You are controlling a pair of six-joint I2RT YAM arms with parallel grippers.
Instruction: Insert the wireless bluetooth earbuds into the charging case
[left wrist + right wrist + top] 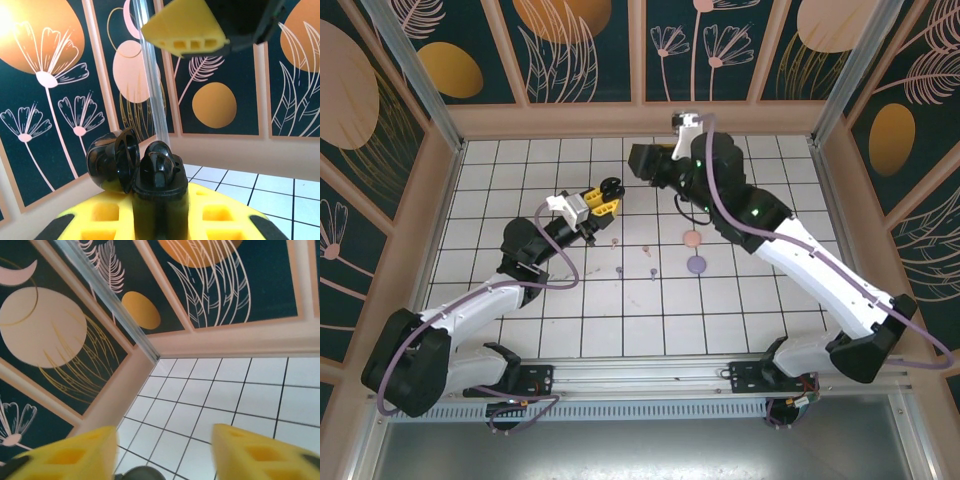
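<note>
Black charging case (160,192), lid (114,159) flipped back, sits clamped in the left gripper (596,203); right gripper (165,450) stands parted with nothing between its jaws; earbuds (647,250) lie scattered on the tiles (520,160) mid-table; probably light, hard and slippery; pinch one gently across its bulb, stem pointing down.

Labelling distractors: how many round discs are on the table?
2. The pink disc lies right of centre; the purple disc lies just nearer the near edge, beside it. Others may hide under the right arm.
</note>
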